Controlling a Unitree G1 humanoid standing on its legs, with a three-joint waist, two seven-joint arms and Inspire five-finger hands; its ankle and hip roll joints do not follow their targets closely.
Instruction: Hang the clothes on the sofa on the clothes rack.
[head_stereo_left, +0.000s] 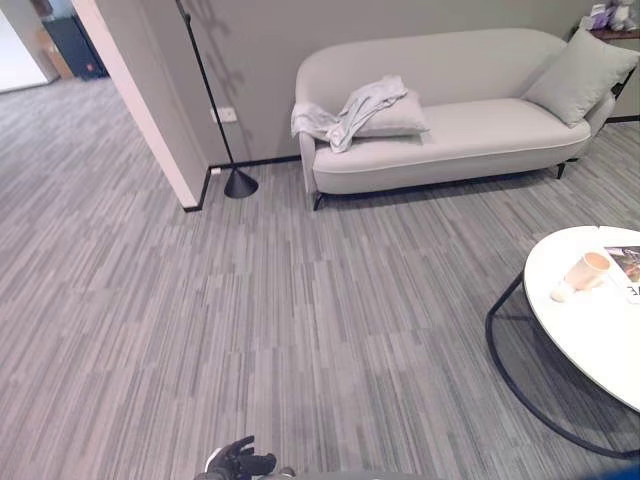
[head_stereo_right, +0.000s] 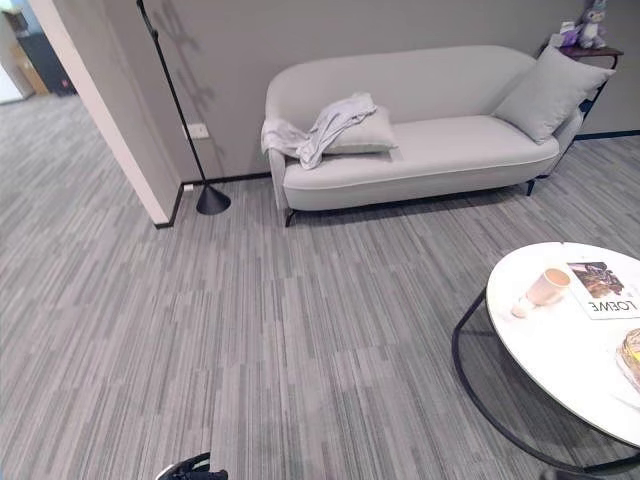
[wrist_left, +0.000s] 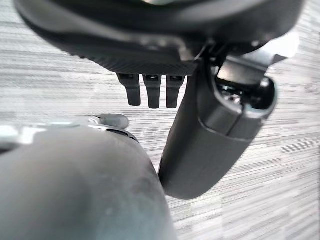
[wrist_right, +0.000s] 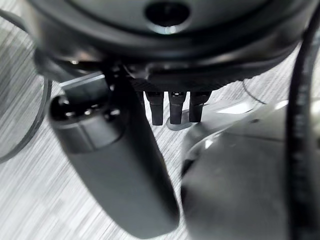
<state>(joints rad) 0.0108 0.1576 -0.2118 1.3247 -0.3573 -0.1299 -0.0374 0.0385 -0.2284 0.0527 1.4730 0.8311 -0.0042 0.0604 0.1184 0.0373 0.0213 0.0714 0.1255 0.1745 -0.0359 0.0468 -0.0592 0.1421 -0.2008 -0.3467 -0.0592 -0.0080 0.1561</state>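
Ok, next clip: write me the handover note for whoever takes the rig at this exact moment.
Left hand: open, fingers straight, holding nothing, hanging low over the carpet.
Right hand: open and holding nothing as well.
The grey garment lies crumpled over a cushion at the left end of the sofa, across the room from the robot.
A black pole on a cone base stands by the wall left of the sofa; it may be the rack.
Done: nothing yet.
Left: walk to the sofa, pick up the garment, hang it.
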